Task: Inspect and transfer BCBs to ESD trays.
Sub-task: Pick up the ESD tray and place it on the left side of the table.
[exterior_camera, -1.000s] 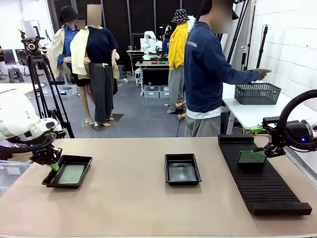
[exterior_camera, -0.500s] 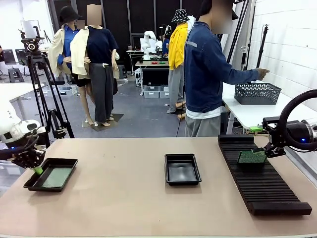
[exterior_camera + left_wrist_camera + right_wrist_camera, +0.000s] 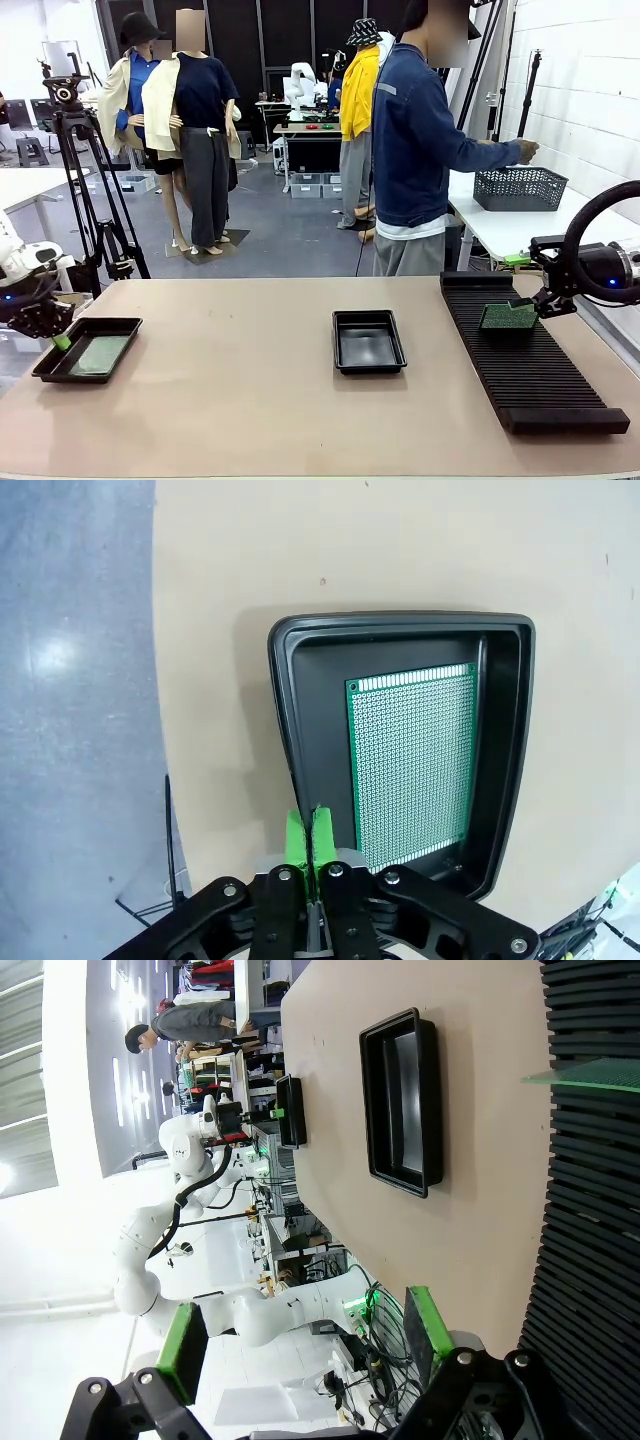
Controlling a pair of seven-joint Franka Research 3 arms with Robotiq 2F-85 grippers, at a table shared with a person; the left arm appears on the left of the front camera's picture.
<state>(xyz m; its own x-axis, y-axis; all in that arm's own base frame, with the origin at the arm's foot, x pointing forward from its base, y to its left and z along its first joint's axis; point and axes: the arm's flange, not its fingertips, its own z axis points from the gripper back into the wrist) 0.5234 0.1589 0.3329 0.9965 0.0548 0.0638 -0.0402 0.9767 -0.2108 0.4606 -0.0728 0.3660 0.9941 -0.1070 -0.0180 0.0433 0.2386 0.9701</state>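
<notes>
At the table's (image 3: 250,400) far left edge, a board (image 3: 412,755) lies flat on the floor of the left tray (image 3: 283,710). It sits closer to one long wall than the other, and its near end is almost wholly in view by the gripper body. The left gripper (image 3: 308,825) is clamped on the long rim on the other side. Its green pads (image 3: 295,835) are pressed almost together. The strip of rim between them is hard to make out, though it runs straight in under the tips. In the front view this arm is cut off by the picture's edge.

The middle tray (image 3: 337,342) sits well apart at the table's centre, glossy and bare inside.

On the right a second board (image 3: 508,317) stands on edge in a slot of the black rack (image 3: 540,385). In the right wrist view it shows as a thin green sliver cut off by the frame. The right gripper (image 3: 302,1338) is spread wide with nothing between its pads. In the front view it hangs just beside the second board's right end, and I cannot tell whether it touches.

Across the table a person (image 3: 415,150) is turned to the side, one hand (image 3: 526,150) above a mesh basket (image 3: 520,188) on a white side table.
</notes>
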